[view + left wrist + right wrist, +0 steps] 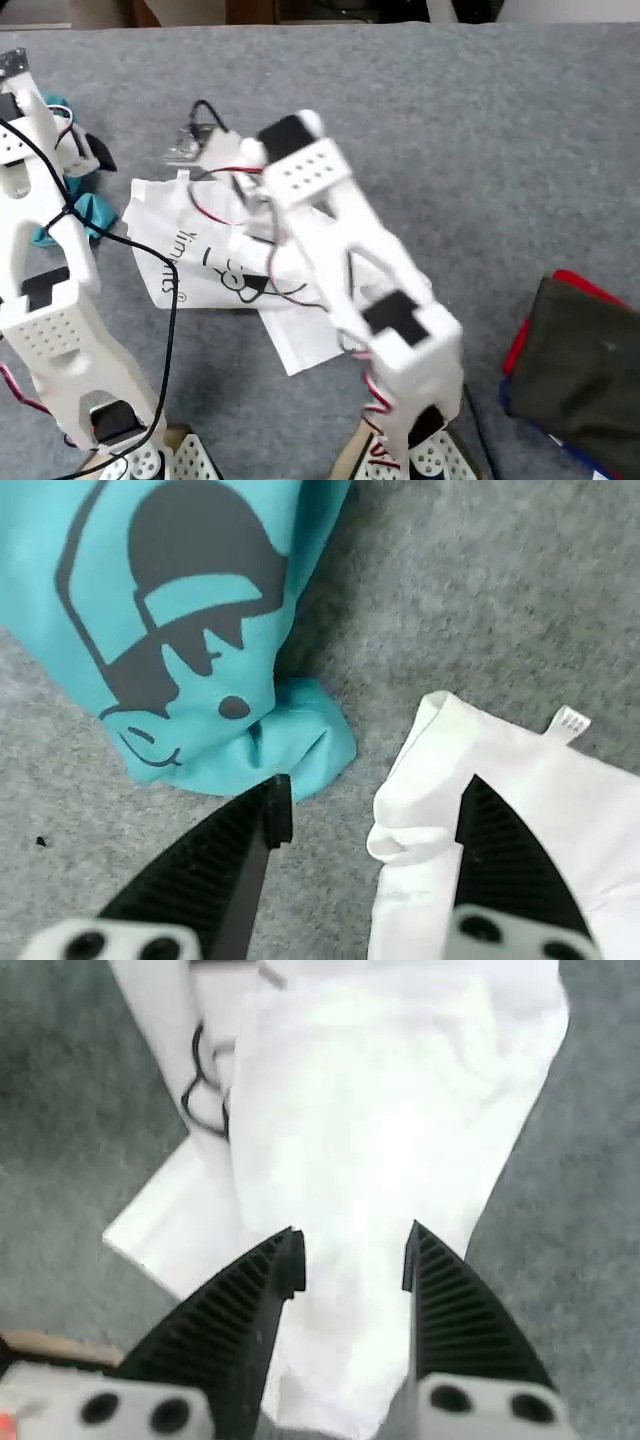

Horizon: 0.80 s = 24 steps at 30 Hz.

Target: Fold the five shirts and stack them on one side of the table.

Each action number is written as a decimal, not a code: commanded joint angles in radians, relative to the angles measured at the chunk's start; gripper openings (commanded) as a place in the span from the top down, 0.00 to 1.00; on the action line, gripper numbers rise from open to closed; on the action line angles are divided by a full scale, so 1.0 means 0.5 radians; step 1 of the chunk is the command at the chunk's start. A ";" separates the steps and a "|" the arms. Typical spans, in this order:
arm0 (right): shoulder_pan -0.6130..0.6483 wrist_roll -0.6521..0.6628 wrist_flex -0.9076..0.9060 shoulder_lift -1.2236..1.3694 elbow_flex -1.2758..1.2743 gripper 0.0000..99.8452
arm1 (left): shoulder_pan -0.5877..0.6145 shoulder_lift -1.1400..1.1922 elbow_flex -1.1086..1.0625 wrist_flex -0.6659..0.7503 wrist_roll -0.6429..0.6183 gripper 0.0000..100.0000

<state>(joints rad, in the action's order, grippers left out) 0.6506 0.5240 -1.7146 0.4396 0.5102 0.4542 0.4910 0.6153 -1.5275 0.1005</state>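
A white shirt (pixel 195 245) with a black printed drawing lies crumpled at the middle of the table. My right arm (pixel 330 230) stretches over it. My right gripper (pixel 352 1252) hangs open just above the white shirt (pixel 390 1120), nothing between its fingers. A teal shirt (pixel 75 205) with a dark cartoon print lies bunched at the far left, partly under my left arm (pixel 45 290). My left gripper (pixel 372 805) is open over bare table, one finger by the teal shirt (pixel 180 610) and the other over a corner of the white shirt (pixel 520 810).
A stack of folded shirts (pixel 585 365) sits at the right edge, dark olive on top with red and blue beneath. Grey felt table (pixel 480 130) stretches open across the back and right. Cables run from both arms across the white shirt.
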 commanded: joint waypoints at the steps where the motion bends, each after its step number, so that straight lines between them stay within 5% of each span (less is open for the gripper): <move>1: 0.149 -0.144 -0.129 0.339 0.545 0.83 | -0.015 -0.029 0.114 0.049 -0.034 0.73; 9: 0.364 -0.245 -0.147 0.474 0.720 0.83 | 0.018 -0.005 0.104 0.147 -0.034 0.73; 24: 0.311 -0.338 -0.012 0.839 0.833 0.83 | 0.215 0.207 0.126 0.138 -0.034 0.73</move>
<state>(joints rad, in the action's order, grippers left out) 0.8193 0.3659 -1.7423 0.8493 0.8585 0.5432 0.6076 0.6245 -1.4691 0.0898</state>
